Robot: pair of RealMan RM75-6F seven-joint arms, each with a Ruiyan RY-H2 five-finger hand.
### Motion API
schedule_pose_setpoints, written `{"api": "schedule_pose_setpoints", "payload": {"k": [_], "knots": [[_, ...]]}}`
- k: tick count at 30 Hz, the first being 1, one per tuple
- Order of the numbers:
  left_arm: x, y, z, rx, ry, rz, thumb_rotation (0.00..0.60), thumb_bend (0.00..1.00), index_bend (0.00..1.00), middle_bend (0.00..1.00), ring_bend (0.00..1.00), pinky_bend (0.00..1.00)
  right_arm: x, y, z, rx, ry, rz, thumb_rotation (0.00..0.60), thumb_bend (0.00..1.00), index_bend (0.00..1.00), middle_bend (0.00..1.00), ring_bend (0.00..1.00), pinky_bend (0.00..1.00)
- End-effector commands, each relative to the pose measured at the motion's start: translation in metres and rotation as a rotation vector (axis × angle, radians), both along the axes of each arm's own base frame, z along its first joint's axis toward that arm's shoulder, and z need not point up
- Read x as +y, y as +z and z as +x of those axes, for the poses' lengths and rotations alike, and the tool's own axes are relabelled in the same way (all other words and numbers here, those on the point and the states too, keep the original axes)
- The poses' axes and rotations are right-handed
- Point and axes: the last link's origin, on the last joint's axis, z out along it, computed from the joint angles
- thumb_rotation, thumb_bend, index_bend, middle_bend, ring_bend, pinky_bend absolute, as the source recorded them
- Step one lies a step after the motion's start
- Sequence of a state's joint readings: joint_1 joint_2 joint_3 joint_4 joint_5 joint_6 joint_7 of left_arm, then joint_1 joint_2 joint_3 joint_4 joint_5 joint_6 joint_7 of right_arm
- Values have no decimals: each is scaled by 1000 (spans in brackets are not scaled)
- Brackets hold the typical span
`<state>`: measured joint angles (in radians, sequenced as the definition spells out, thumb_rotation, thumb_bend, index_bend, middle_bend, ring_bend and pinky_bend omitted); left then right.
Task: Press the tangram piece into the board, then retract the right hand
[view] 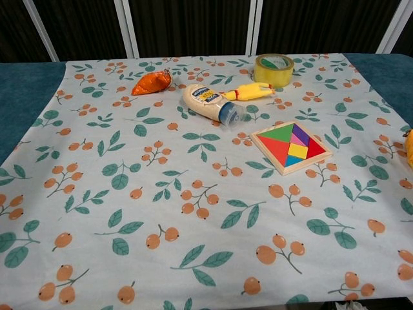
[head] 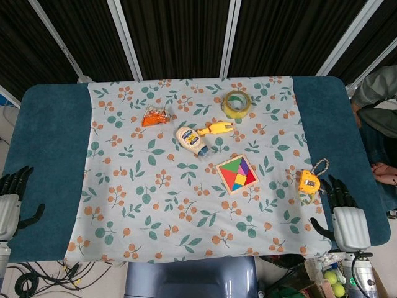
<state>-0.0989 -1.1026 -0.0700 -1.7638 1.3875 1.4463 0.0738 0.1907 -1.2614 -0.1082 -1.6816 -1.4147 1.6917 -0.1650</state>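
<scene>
1. We see the tangram board [head: 236, 174] lying flat on the floral cloth [head: 155, 205], right of centre, its coloured pieces filling the wooden frame; from the chest view [view: 291, 148] they appear to sit flush, though we cannot be sure at this angle.
2. Our right hand [head: 347, 218] sits at the table's near right corner over the blue surface, well apart from the board, fingers spread and holding nothing.
3. Just beside that hand's fingertips lies a yellow tape measure [head: 308, 182] with a cord loop, on the cloth's right edge.
4. Our left hand [head: 11, 202] rests at the far left edge, fingers apart, nothing in it.
5. Behind the board we have a mayonnaise bottle [head: 191, 140] lying on its side, a yellow rubber chicken [head: 216, 128] just beside it, and a roll of tape [head: 236, 103] further back.
6. An orange packet [head: 154, 115] lies left of the bottle, near the cloth's back edge.
</scene>
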Motion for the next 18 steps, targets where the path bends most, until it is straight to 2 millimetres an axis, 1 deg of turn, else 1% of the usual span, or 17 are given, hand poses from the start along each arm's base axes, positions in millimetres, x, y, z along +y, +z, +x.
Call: {"api": "schedule_pose_setpoints", "payload": {"k": [1,8,18], "knots": [[-1,0,4,3,-27,-4,600,359,0,30,50,6,4,3,-8,37,14,8,600,136,80,0,0,236],[-6,-1,9,9,-67,-21,600,351,0,28,40,4,0,6,-14,54,33,18,600,137,80,0,0,236],[-10,-3,14,34,-107,-27,600,351,0,29,35,3,-13,12,-17,34,35,36,600,137,72,0,0,236]]}}
